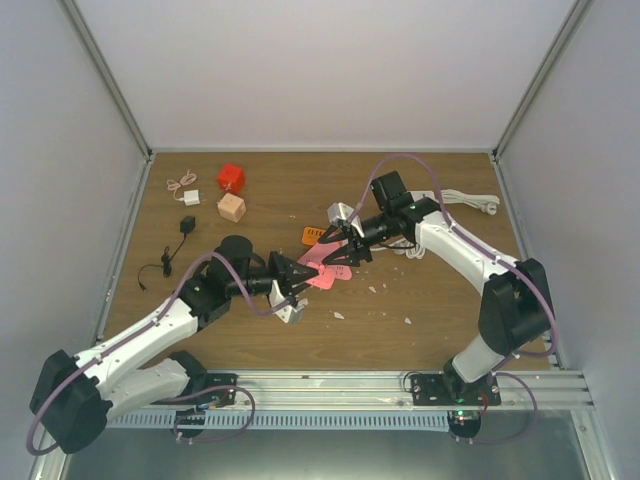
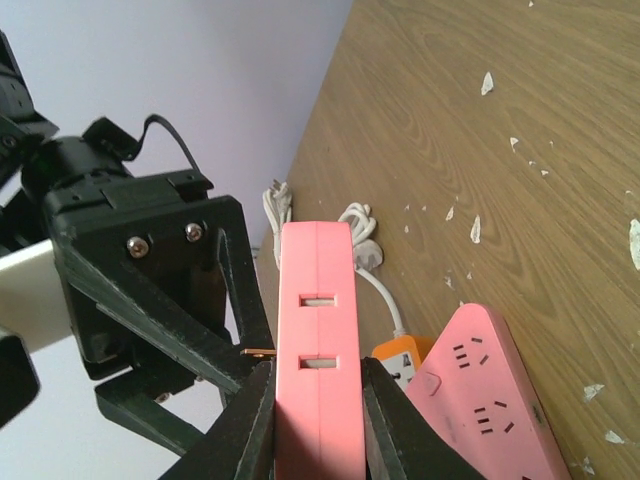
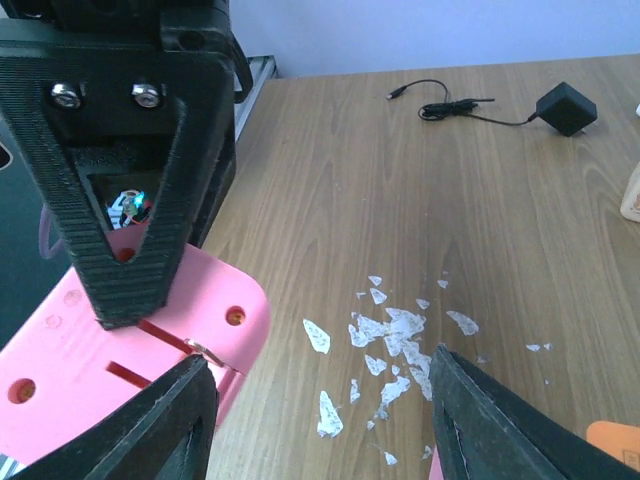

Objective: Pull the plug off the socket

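My left gripper [image 2: 318,400] is shut on a pink plug block [image 2: 318,300], held on edge with two slots along its narrow side. A brass prong [image 2: 258,352] sticks out of the block's side toward my right gripper [image 1: 338,255]. In the right wrist view the block's underside [image 3: 90,360] shows screw holes, with the prong [image 3: 195,348] just above one of my right gripper's fingertips. My right gripper [image 3: 320,420] is open with only bare table between its fingers. A pink socket strip [image 2: 490,400] lies flat on the table beside the held block, apart from it, with an orange socket [image 2: 400,358] next to it.
A red cube [image 1: 231,177], a wooden cube [image 1: 231,208] and a white charger [image 1: 184,192] sit at the back left. A black adapter [image 1: 186,224] trails its cable toward the left wall. A white power cord [image 1: 470,202] lies at the back right. Paper scraps [image 3: 400,330] dot the tabletop.
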